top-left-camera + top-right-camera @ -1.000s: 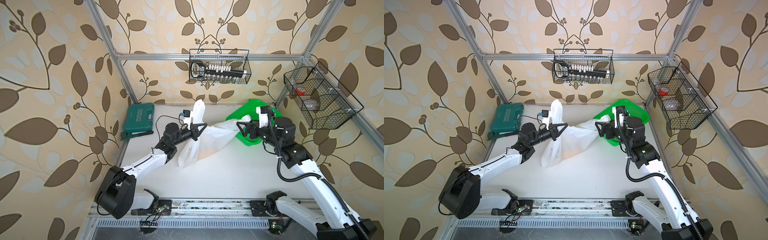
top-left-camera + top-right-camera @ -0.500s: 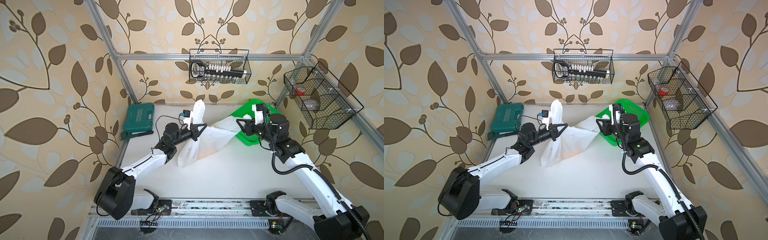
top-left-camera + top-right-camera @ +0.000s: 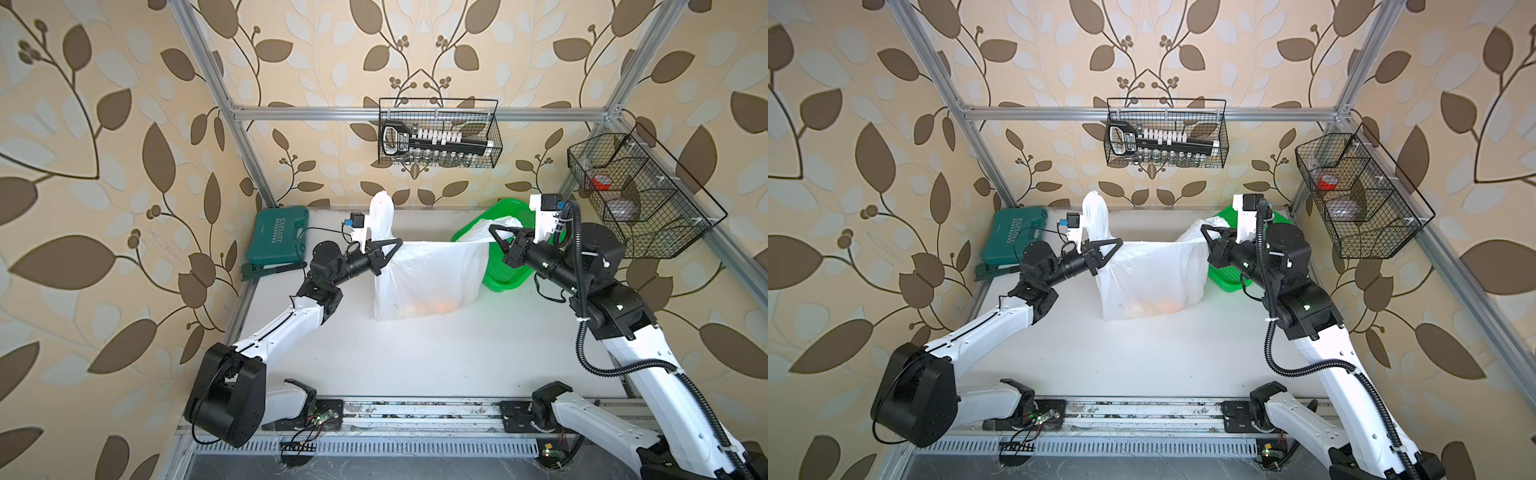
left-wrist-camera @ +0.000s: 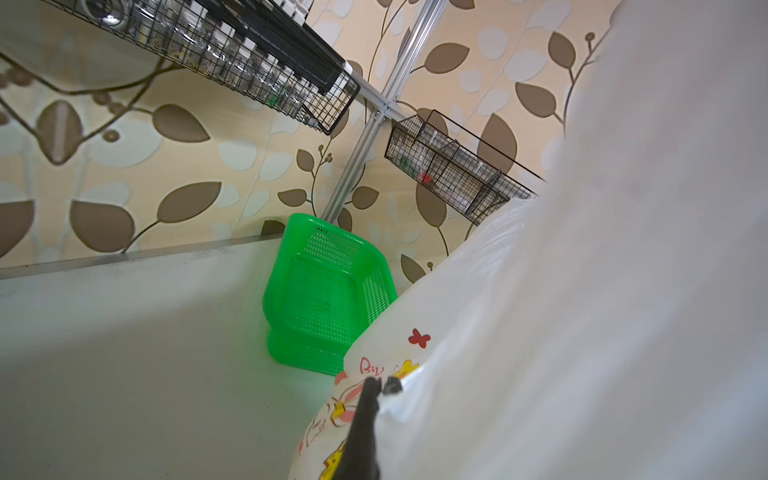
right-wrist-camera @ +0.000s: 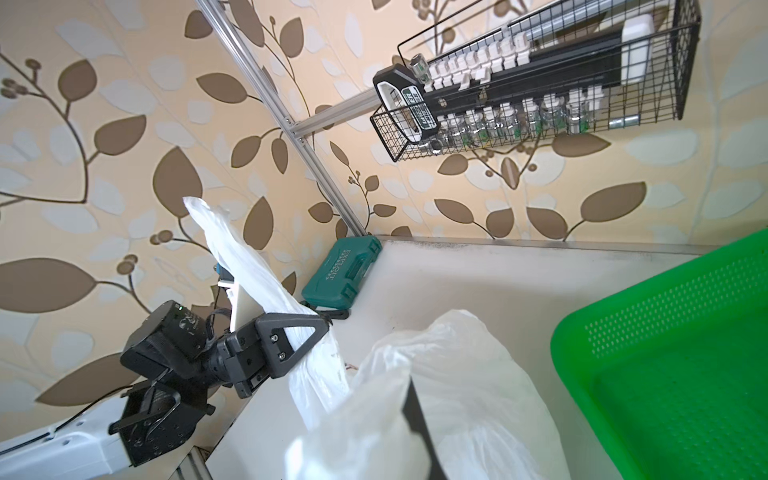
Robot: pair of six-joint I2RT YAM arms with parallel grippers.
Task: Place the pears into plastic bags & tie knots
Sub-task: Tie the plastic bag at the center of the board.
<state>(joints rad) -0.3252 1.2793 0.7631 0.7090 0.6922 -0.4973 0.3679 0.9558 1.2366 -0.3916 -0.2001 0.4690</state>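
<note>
The pears (image 3: pixel 440 307) show only as blurred orange-pale blobs (count unclear) through the plastic bag (image 3: pixel 428 270).

White links (image 3: pixel 282 328); black joints (image 3: pixel 226 401); ribbed cable (image 3: pixel 579 345); triangular black hands (image 3: pixel 399 241)

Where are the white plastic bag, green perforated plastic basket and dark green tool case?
white plastic bag (image 3: pixel 428 270): in a top view, front wall
green perforated plastic basket (image 4: pixel 328 299): left wrist view, inside floor
dark green tool case (image 3: pixel 280 237): in a top view, lid

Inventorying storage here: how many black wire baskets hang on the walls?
2. The back wire basket hangs from the rear rail; the side wire basket hangs at the robot's right. None appears hidden.
</note>
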